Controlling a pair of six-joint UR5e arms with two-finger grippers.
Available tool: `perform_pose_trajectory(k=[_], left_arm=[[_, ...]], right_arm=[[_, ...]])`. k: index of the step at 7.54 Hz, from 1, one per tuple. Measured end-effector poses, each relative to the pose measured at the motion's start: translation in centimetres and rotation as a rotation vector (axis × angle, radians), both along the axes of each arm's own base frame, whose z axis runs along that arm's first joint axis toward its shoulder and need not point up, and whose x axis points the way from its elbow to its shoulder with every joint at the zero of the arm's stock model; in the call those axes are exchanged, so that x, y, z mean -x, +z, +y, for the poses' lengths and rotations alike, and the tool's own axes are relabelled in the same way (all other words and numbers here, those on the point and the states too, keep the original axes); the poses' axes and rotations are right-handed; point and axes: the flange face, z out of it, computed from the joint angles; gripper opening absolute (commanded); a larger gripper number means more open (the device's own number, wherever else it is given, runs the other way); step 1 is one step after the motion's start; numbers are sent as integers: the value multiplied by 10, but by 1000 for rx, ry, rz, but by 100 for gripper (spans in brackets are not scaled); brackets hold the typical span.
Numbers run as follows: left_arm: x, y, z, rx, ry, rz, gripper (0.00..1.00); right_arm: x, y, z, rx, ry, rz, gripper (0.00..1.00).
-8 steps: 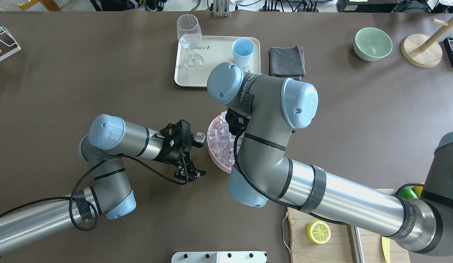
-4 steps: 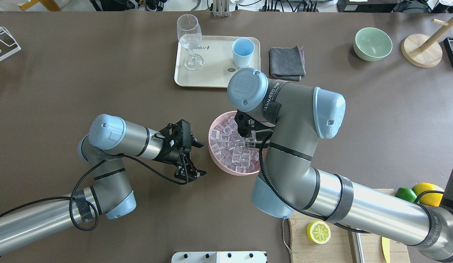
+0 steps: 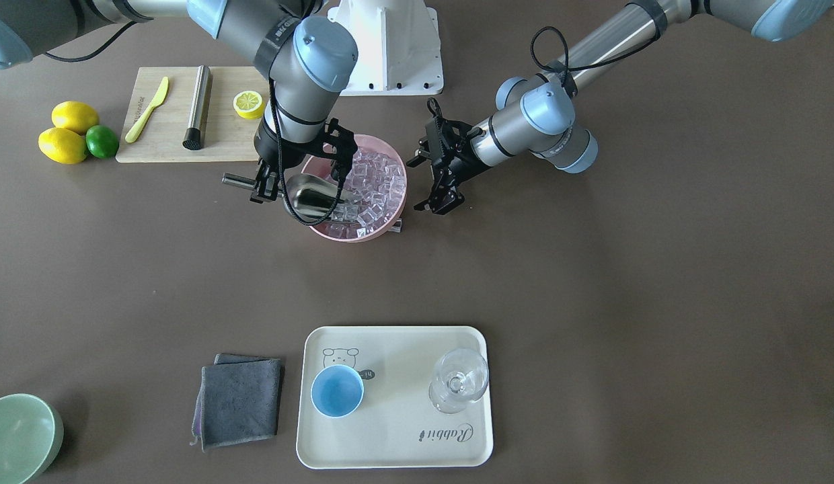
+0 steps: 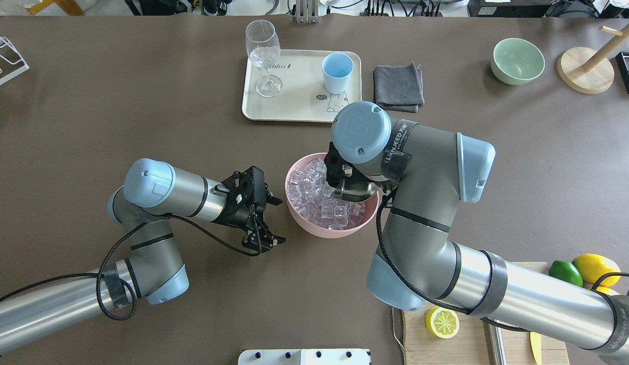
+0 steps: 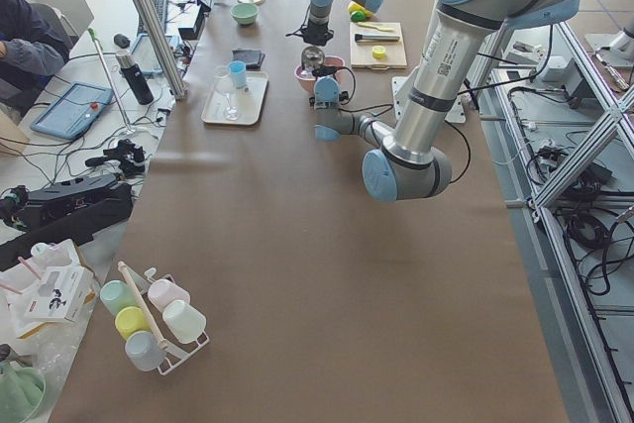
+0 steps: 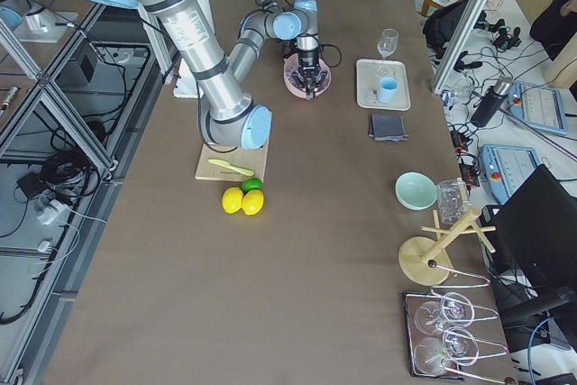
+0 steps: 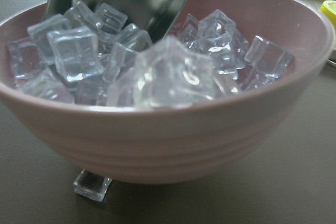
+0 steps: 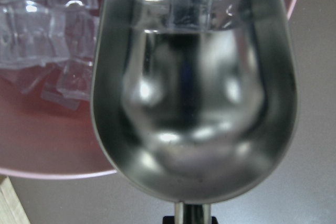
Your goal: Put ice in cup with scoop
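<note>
My right gripper [image 3: 268, 185] is shut on the handle of the steel scoop [image 3: 316, 199]. The scoop's trough lies in the pink bowl [image 4: 314, 229] with its front edge pushed into the ice [image 4: 314, 198]. In the right wrist view the scoop [image 8: 194, 129] has cubes only at its lip. My left gripper [image 4: 278, 221] is open and empty, just left of the bowl. The left wrist view shows the ice [image 7: 168, 77] piled in the bowl and one loose cube [image 7: 93, 184] on the table at the bowl's foot. The light-blue cup [image 4: 338, 71] stands empty on the cream tray [image 4: 294, 104].
A wine glass [image 4: 263, 56] shares the tray. A grey cloth [image 4: 398, 86] lies right of the tray, and a green bowl [image 4: 517, 61] and a wooden stand [image 4: 586, 68] sit further right. A cutting board with a lemon half [image 4: 442, 322] is near the right arm's base.
My right arm has swung to the right, tilting the scoop in the bowl and uncovering the ice. A loose cube seen left of the bowl earlier no longer shows overhead. The left arm is still.
</note>
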Motion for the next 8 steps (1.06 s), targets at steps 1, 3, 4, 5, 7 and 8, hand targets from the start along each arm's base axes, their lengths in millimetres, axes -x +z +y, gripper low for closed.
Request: perform_pose_trajectory(k=[1,3,4,5,7,8], left_arm=[[0,0,0,0,0,-1,98],[0,1,0,2,0,-4,98],[0,1,0,3,0,-6,98],[-1,1,0,4,0,-8,98],[-1,2,0,9,9,-16,98],[-2,2,0,11,12,-20,98]], right_arm=[[7,2,8,3,23,-32,0],[13,5,23,4,46,-70,0],[7,5,28,-2,49,-86,0],[-1,5,33,-8,51,-100,0],[-14,6,40,-20,54,-133,0],[-15,6,41,-26,61,-161,0]])
